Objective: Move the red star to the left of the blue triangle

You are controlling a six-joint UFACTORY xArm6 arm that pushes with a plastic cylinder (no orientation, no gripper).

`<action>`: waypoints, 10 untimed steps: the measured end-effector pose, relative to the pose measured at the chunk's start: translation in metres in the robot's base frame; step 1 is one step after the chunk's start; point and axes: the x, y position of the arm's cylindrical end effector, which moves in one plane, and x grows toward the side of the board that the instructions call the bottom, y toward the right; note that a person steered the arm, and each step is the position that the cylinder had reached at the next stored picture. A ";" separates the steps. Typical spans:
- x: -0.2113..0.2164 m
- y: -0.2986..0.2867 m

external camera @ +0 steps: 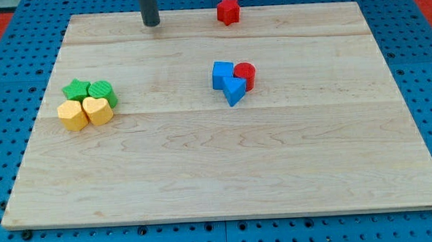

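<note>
The rod has no claw, so it grips nothing; its tip rests at the desk's top edge, well left of the red star. The blue triangle sits mid-desk, so the star likely needs pushing down and around.

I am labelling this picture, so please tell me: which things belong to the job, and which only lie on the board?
Job: red star, blue triangle, my tip.

Lying about: blue cube, red cylinder, green star, green cylinder, yellow hexagon, yellow heart.
</note>
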 end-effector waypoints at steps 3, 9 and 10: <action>-0.004 0.112; -0.006 0.275; -0.003 0.208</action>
